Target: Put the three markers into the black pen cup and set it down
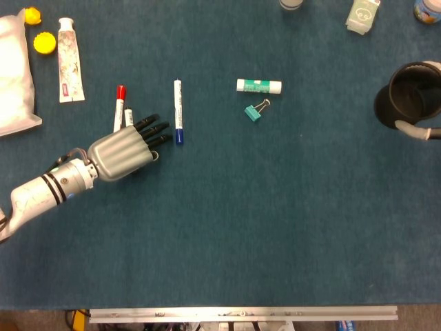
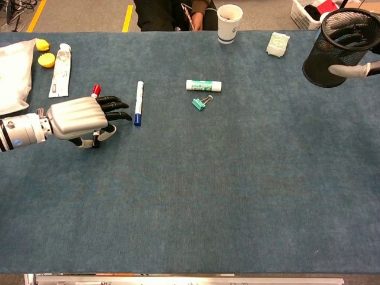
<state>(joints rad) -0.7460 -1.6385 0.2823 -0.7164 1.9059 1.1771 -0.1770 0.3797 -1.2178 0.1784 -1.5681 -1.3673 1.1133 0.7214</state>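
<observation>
Near the desk's left edge the left hand (image 1: pixel 122 153) lies flat over a half-hidden marker (image 1: pixel 128 116), whether gripping it unclear, while the right hand (image 2: pixel 356 68) holds the black pen cup (image 2: pixel 341 40) at the far right corner; next comes lifting that marker cupward.

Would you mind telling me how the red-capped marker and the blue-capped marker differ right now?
The red-capped marker has its cap at the far end; the blue-capped marker has its cap at the near end. The left hand covers the red one's near end; the blue one lies fully exposed. Both lie flat with white barrels.
</observation>
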